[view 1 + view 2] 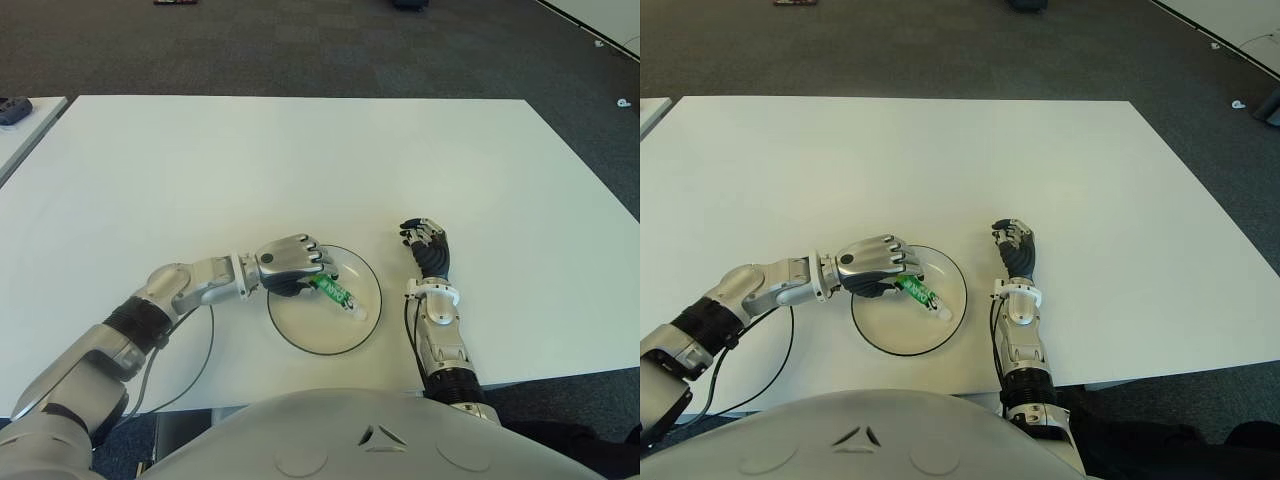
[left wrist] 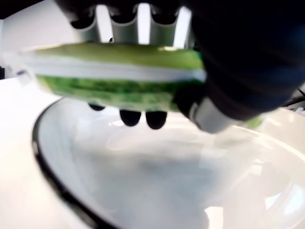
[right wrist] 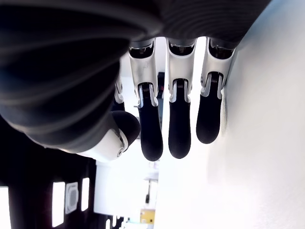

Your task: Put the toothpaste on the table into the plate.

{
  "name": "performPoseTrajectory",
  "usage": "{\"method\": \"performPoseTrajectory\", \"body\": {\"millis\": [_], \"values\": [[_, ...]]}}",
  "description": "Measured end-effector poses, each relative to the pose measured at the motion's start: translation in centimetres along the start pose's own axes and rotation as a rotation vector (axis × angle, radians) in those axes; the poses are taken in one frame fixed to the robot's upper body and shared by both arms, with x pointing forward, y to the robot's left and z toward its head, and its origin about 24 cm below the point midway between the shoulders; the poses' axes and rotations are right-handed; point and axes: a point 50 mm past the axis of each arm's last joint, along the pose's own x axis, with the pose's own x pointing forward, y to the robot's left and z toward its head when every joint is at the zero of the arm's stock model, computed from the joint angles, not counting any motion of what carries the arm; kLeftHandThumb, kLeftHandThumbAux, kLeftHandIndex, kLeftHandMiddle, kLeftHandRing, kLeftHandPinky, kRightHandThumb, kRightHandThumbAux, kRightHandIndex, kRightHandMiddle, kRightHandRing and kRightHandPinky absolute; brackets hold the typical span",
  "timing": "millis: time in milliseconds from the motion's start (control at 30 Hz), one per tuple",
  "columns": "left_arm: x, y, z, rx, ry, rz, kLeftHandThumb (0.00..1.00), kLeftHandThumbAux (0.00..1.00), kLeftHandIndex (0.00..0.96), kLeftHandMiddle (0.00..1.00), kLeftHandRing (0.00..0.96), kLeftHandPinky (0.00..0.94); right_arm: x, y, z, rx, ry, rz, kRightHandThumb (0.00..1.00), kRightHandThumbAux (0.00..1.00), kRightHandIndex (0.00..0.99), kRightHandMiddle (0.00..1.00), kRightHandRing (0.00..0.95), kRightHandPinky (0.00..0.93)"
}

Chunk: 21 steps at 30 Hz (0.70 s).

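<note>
Over the far-left part of the plate (image 1: 300, 330), the left hand (image 1: 292, 263) hung with its fingers curled around the toothpaste (image 1: 333, 292). From the head camera, the green tube stuck out from under the knuckles toward the robot's right, slanting down across the dish, its white cap (image 1: 360, 313) at the low end close to the plate's inner surface; whether the cap actually touched the plate could not be told. From the wrist camera, the tube (image 2: 119, 76) ran crosswise, pinned between the dark thumb (image 2: 228, 71) and the fingertips behind it, with the shallow clear dish and its dark rim (image 2: 52, 167) below. The plate sat near the front edge of the white table (image 1: 300, 160).

Beside the plate, on the robot's right and clear of it, the right hand (image 1: 427, 245) showed edge-down on the tabletop, its fingers (image 3: 179, 129) loosely curled and holding nothing.
</note>
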Motion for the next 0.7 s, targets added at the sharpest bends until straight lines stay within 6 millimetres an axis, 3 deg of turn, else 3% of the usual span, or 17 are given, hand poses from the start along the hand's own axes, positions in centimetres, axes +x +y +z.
{"method": "performPoseTrajectory", "body": {"millis": [367,700], "values": [[-0.2,0.8,-0.4,-0.013,0.021,0.002,0.269,0.723,0.060,0.172,0.182,0.205,0.0,0.0,0.0,-0.001,0.001,0.001,0.708,0.731,0.428,0.470,0.450,0.457],[-0.3,1.6,-0.6,-0.038,0.037,0.007,0.052,0.762,0.039,0.141,0.131,0.115,0.1,0.0,0.0,-0.003,0.008,0.001,0.708,0.730,0.428,0.458,0.440,0.446]]}}
